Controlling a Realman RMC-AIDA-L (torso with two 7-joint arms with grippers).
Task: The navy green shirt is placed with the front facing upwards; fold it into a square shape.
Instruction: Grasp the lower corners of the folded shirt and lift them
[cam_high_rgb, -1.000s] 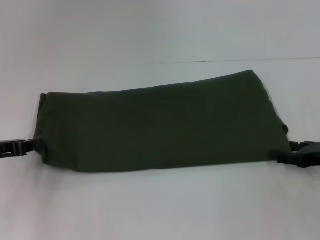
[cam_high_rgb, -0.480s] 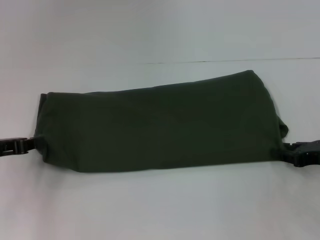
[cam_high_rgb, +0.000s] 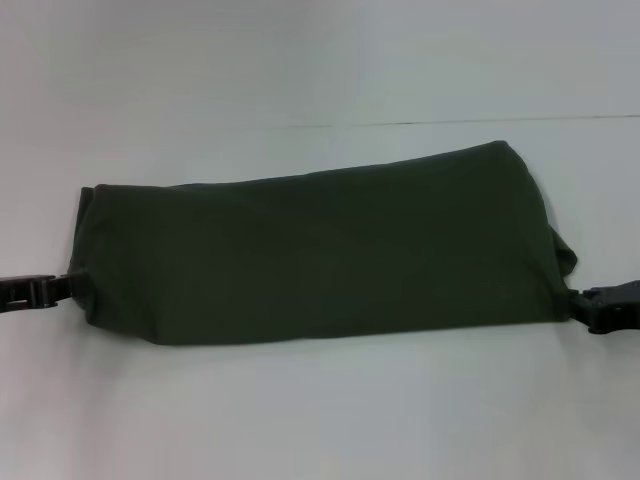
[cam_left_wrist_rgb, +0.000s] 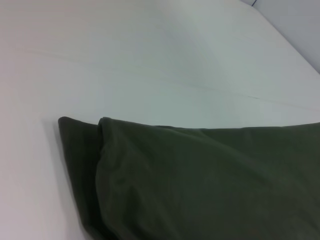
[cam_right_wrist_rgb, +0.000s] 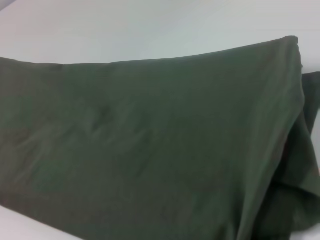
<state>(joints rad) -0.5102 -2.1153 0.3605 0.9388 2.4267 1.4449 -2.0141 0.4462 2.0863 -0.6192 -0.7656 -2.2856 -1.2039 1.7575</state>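
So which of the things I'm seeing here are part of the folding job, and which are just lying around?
Part of the job:
- the navy green shirt, folded into a long band, plain side up
- the left gripper, at the band's left end
- the right gripper, at its right end

Just there:
- the white table under the shirt; nothing else lies on it in view

Black, blocky left gripper (cam_high_rgb: 45, 291); right gripper (cam_high_rgb: 600, 306) alike.
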